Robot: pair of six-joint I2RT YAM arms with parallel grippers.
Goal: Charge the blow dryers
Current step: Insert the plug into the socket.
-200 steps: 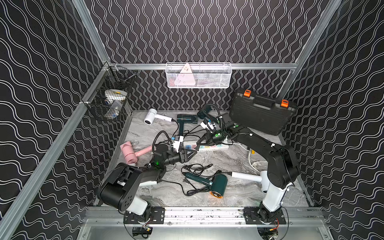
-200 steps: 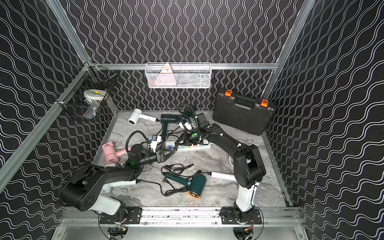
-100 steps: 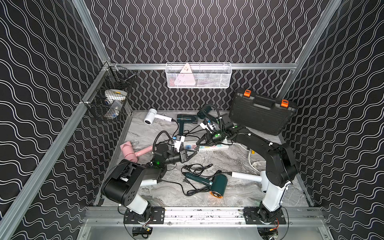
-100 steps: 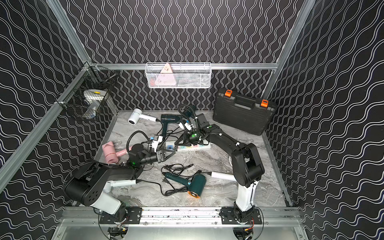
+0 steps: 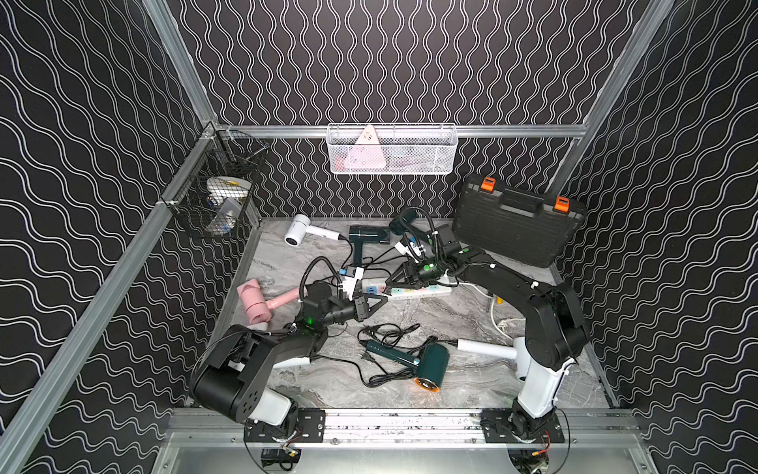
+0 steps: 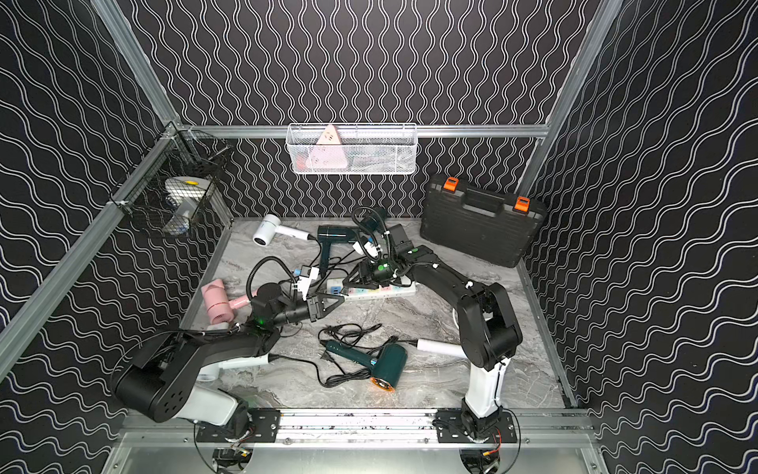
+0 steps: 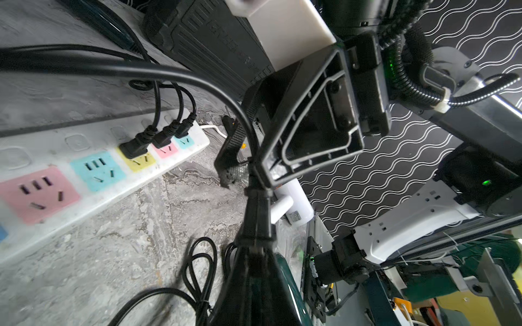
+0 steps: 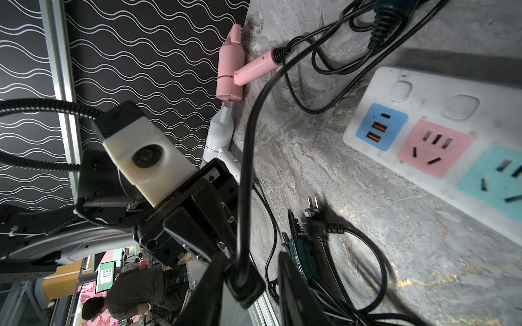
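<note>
My left gripper (image 7: 255,249) is shut on a black plug (image 7: 257,214) just in front of the white power strip (image 5: 441,292). My right gripper (image 8: 252,262) faces it tip to tip, open, with the same plug (image 8: 245,285) loose between its fingers. I cannot tell which dryer the plug's cord belongs to. Three other plugs sit in the strip's far sockets (image 7: 135,146). Blow dryers lie around: pink (image 5: 256,301), white (image 5: 301,233), dark green (image 5: 367,237), dark green in front (image 5: 426,363), white by the right arm (image 5: 486,349).
A black toolcase (image 5: 517,221) with orange latches leans at the back right. A white wire basket (image 5: 391,149) hangs on the back wall, a black one (image 5: 217,197) on the left wall. Loose cords and a free plug (image 8: 313,207) lie in front of the strip.
My left gripper has closed on the plug that the right gripper held. The right gripper's jaws have parted from it. Both arms stay nearly in place.
</note>
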